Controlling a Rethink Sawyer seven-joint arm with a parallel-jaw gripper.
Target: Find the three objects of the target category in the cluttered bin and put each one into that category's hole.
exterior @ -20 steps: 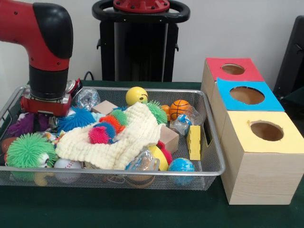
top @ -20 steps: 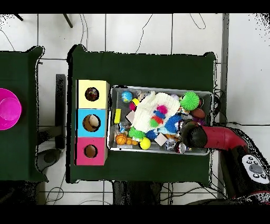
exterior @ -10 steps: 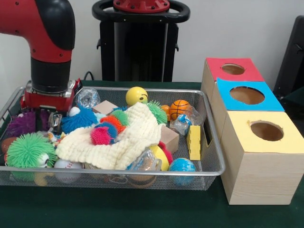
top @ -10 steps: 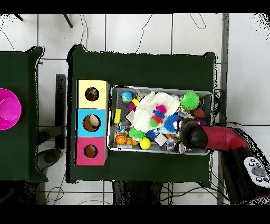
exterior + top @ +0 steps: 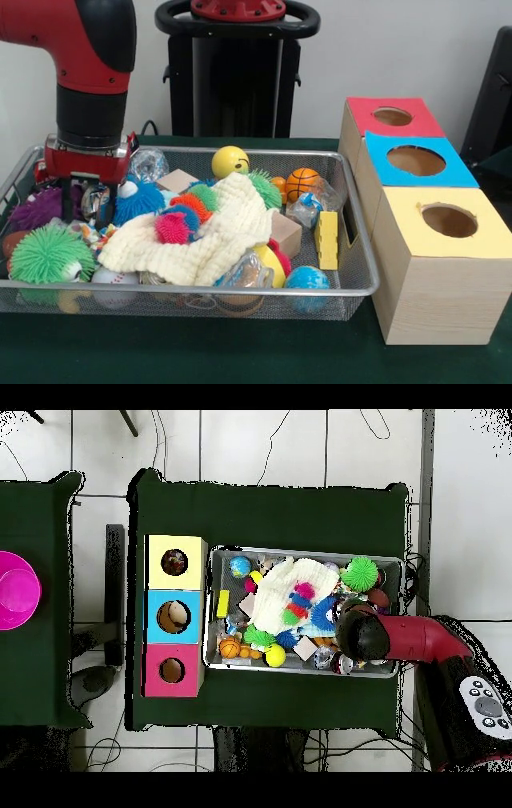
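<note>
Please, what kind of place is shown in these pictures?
Probably a robotics lab or test room: a red robot arm works over a wire bin of toys on a green-covered table, with cables on the tiled floor.

Red arm (image 5: 76, 32), black joint covers

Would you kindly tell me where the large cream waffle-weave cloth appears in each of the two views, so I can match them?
Front view: the cream cloth lies draped over the toys in the middle of the wire bin, left of the three boxes.
Overhead view: the cream cloth sits in the bin's upper middle, right of the boxes.
Shared landmark: the yellow-topped box, at the bin's end farthest from the arm.
</note>
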